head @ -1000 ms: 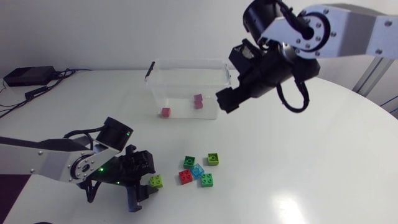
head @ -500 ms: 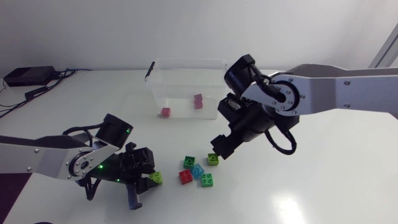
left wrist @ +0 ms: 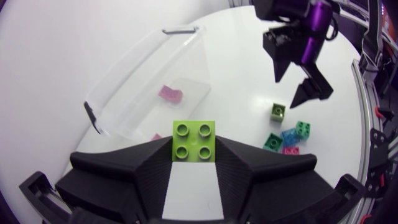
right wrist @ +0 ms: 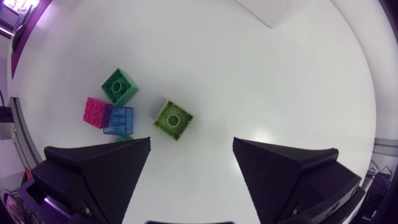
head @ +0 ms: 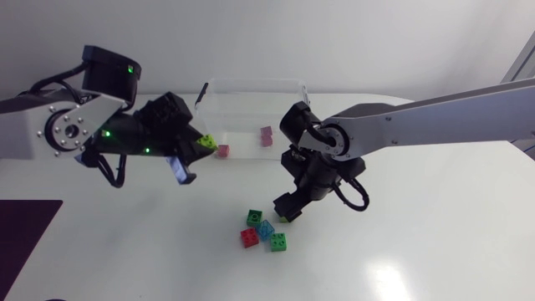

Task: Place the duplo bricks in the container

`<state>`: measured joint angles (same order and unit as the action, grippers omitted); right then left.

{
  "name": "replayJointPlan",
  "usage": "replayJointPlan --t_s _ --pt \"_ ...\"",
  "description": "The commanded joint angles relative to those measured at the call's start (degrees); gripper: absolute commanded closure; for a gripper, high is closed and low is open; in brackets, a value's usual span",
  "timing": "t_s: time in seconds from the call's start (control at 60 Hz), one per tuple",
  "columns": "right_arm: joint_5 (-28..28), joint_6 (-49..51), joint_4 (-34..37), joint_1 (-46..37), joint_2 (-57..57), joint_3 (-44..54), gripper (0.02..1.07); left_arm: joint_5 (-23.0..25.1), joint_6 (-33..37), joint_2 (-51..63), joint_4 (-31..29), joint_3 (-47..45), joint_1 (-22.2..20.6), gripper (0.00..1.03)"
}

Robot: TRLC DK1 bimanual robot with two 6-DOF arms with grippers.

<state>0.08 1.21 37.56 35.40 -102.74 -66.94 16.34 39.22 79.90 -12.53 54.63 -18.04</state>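
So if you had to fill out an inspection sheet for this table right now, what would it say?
Surface: white table, smooth and glossy.
Job's things: clear container with three pink bricks inside; lime brick held near it, not yet in; loose on the table are the olive brick, dark green brick, red brick, blue brick and green brick.
Clutter: nothing seen.
Grippers: left gripper shut on the lime brick; right gripper open, low, with the olive brick just ahead of its fingers.
Cables: black cable looped at the right arm's wrist.
Surroundings: dark purple mat at the table's near left edge.
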Motion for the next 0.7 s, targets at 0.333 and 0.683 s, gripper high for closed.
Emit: replayJointPlan --t_s 0.333,0.683 --pt "0.01 -3.23 1.29 1.96 -6.86 -5.13 0.12 -0.08 -8.20 12.65 4.10 18.58 2.31 0.71" --pt "0.36 -4.29 1.11 2.04 -9.06 -5.40 0.12 -2.01 -9.60 24.34 6.82 28.51 3.10 0.70"
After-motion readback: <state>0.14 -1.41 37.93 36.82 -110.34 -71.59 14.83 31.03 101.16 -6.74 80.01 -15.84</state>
